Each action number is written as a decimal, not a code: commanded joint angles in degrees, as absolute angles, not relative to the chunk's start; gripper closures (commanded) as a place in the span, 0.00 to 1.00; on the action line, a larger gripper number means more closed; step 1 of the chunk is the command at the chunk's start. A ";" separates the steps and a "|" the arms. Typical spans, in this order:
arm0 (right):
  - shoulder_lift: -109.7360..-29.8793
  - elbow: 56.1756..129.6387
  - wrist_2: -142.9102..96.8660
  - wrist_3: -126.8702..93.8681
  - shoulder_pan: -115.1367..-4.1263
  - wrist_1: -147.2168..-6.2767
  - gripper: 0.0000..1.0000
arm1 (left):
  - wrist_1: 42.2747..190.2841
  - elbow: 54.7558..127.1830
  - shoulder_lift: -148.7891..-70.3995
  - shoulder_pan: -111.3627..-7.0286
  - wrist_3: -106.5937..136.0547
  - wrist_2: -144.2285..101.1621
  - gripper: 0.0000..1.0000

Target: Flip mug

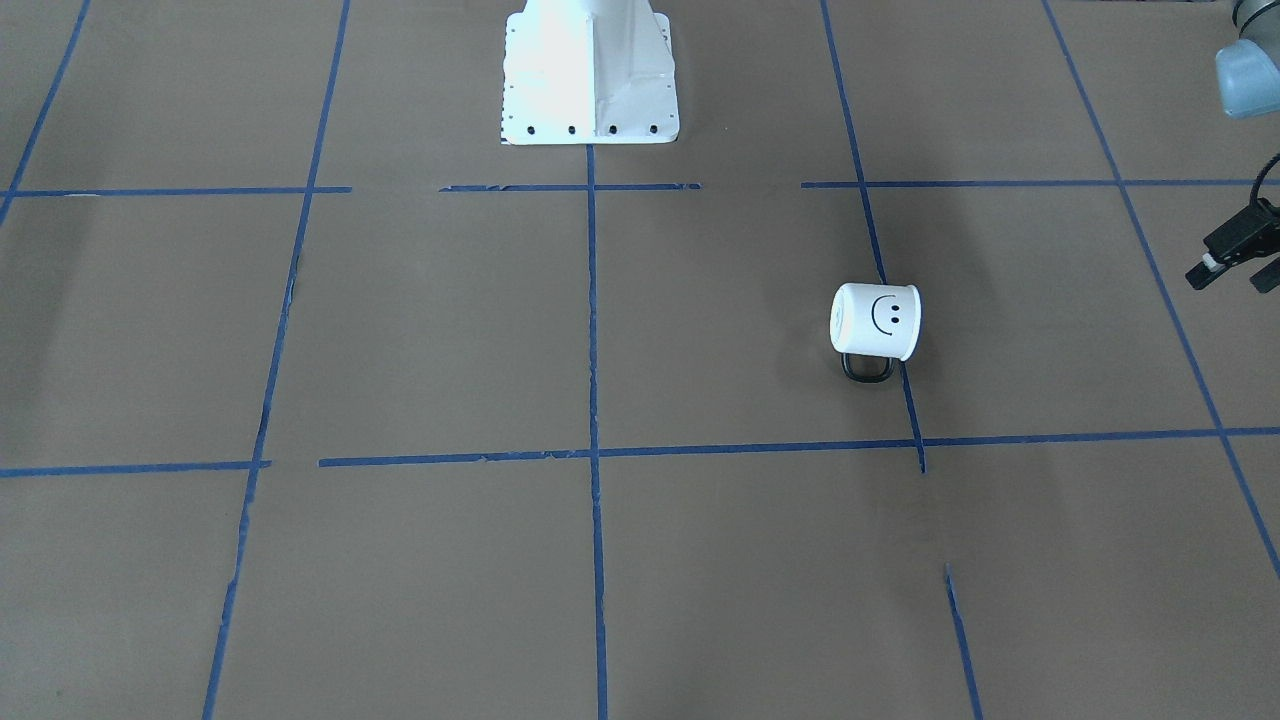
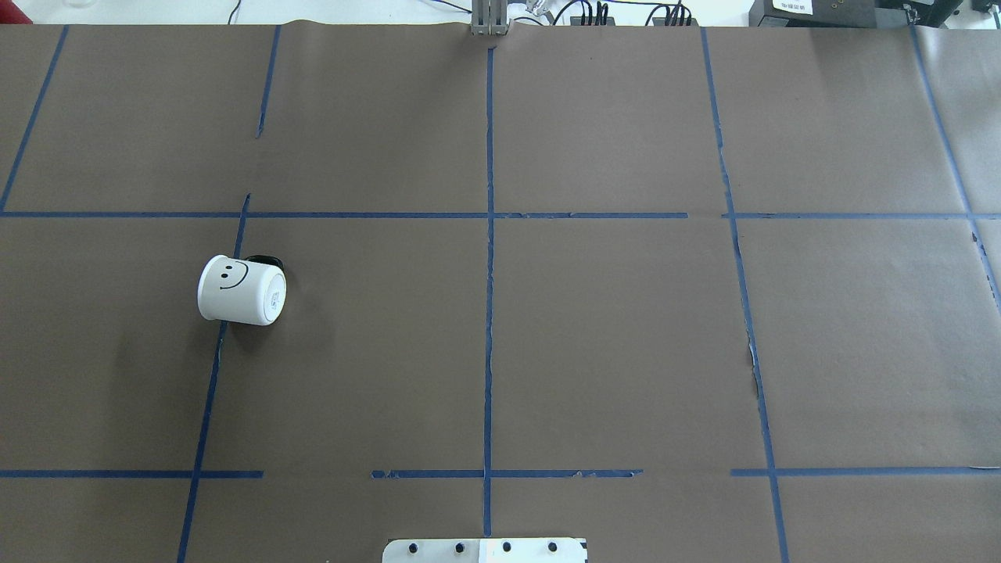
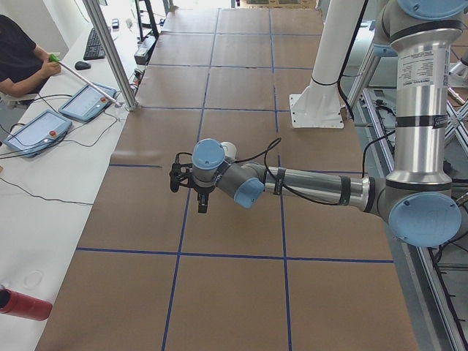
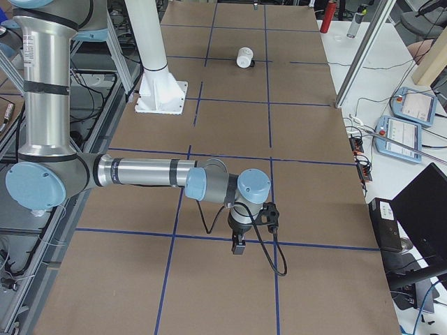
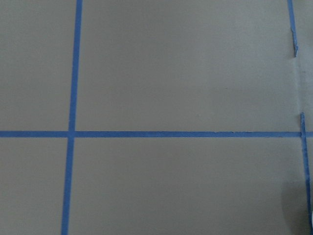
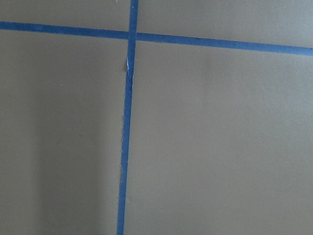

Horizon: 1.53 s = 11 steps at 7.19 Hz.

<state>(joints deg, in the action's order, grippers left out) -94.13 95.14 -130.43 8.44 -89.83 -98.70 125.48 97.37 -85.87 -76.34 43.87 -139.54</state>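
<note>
The white mug (image 2: 241,290) with a black smiley face lies on its side on the brown paper, on the robot's left half. Its flat bottom faces the table's middle and its black handle (image 1: 868,368) points away from the robot. It also shows in the front view (image 1: 875,320), far off in the right side view (image 4: 245,57), and partly hidden behind the left wrist in the left side view (image 3: 228,150). My left gripper (image 1: 1230,265) hangs above the table, well to the mug's outer side; it is open. My right gripper (image 4: 239,244) hovers far from the mug; it is open.
The white robot base (image 1: 590,75) stands at the table's near-robot edge. Blue tape lines (image 2: 489,274) grid the brown paper. Both wrist views show only paper and tape. An operator (image 3: 22,58) and teach pendants (image 3: 40,128) are beside the table.
</note>
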 commanded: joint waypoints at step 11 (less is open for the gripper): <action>-94.13 95.19 -130.43 8.44 -89.82 -98.70 0.00 | 191.95 81.57 -94.30 -52.21 99.22 -113.91 0.00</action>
